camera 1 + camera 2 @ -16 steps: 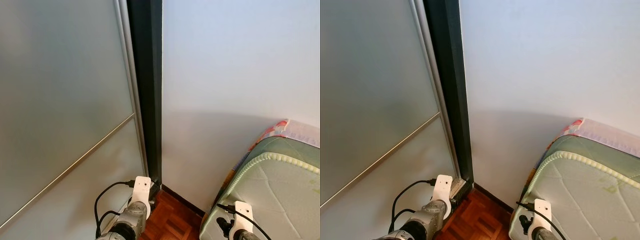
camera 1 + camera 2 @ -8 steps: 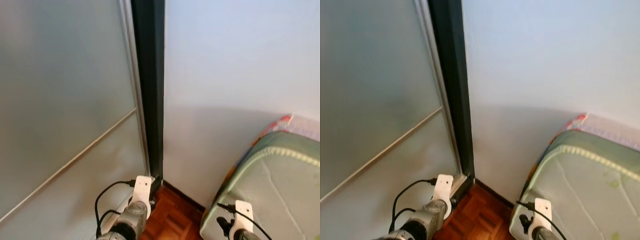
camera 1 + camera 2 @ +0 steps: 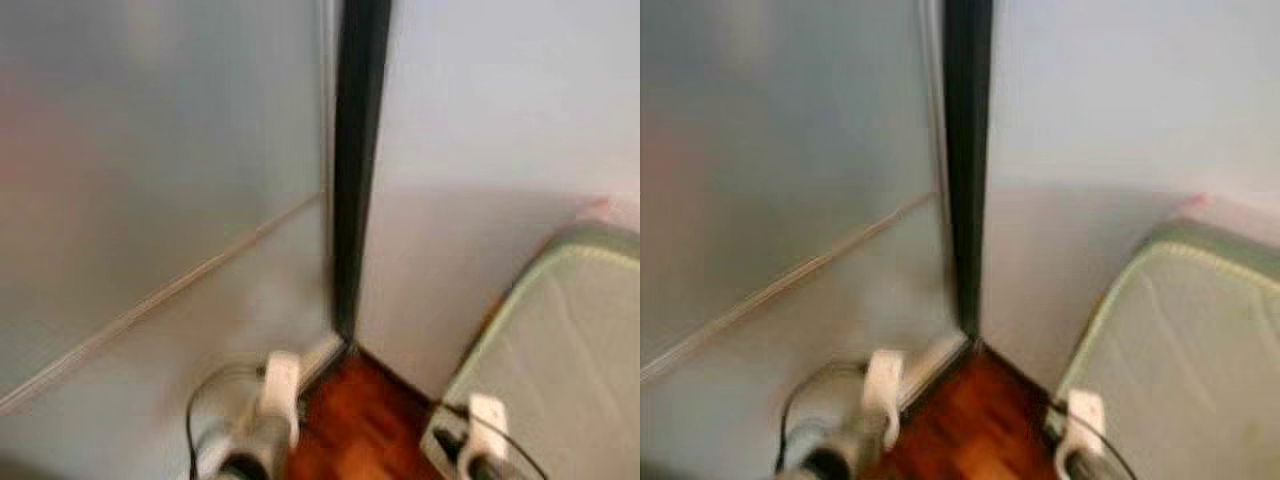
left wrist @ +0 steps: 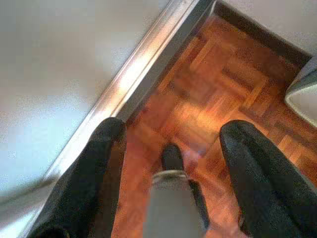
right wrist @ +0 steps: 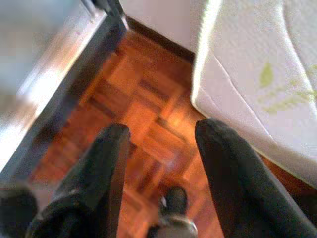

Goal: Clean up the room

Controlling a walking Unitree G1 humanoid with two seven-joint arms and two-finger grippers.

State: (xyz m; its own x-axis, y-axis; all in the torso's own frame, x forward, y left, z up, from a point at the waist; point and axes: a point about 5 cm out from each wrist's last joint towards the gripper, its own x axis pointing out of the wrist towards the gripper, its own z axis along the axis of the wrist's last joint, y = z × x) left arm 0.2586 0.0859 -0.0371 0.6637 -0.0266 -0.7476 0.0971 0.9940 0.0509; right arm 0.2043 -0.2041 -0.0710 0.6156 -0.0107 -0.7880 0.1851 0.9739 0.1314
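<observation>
I face a room corner with blurred head views. My left gripper (image 4: 173,131) hangs open over the parquet floor (image 4: 218,94), beside a metal door track (image 4: 148,64), with nothing between its fingers. My right gripper (image 5: 163,130) is also open and empty above the parquet, close to the edge of a pale green mattress (image 5: 247,59). Both forearms show low in the head view, the left arm (image 3: 275,400) and the right arm (image 3: 487,430).
A frosted sliding door (image 3: 150,180) stands on the left, ending in a dark vertical frame (image 3: 358,170). A white wall (image 3: 500,100) closes the corner. The mattress (image 3: 560,380) leaves a narrow strip of floor (image 3: 365,430) between it and the door.
The whole picture has shifted right and blurred, so the camera has turned left. The arms hang as before and both grippers stay open.
</observation>
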